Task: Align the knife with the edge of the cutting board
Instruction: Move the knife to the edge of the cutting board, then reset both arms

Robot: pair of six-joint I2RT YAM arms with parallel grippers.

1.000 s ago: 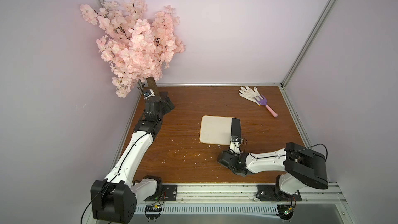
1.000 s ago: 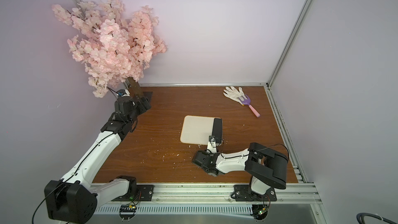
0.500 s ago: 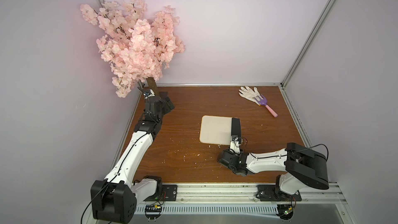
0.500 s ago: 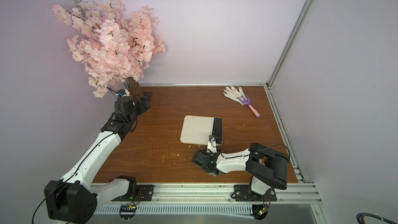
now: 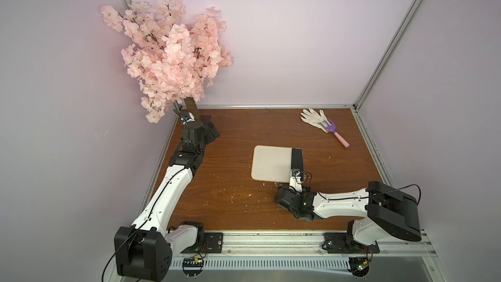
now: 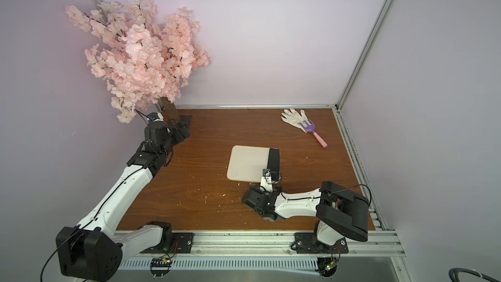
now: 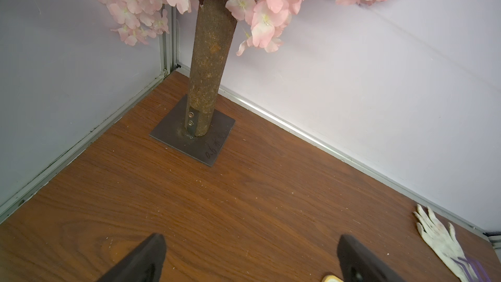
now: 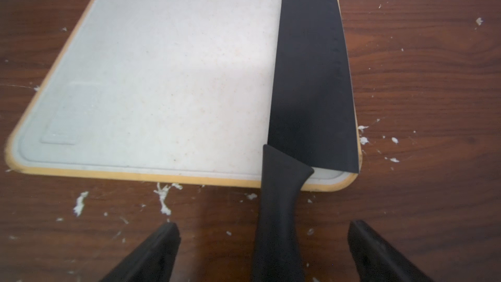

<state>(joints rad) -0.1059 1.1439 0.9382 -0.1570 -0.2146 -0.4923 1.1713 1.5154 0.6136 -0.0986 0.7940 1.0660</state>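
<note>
The knife (image 8: 311,77) lies flat on the cutting board (image 8: 162,77). Its wide black blade runs along the board's edge on the robot's right side, and a sliver of tan rim shows beside its outer edge. The two lines look close to parallel. Both top views agree (image 5: 296,158). The tapered handle overhangs the board's near edge above the wooden surface (image 8: 420,77).

The knife looks stiff and probably fairly light. Its smooth blade would likely slide or pivot on the plastic board at a small nudge. Lying flat, the blade offers no purchase. The handle is the place to take it, since the overhang likely leaves room beneath.

The right fingers (image 8: 154,250) stand wide apart on either side of the handle, with a gap showing on each side. They grip nothing.

The left fingers (image 7: 143,259) are also spread and empty. They hover over bare wood near the blossom tree's trunk (image 7: 208,63), well apart from the board.
</note>
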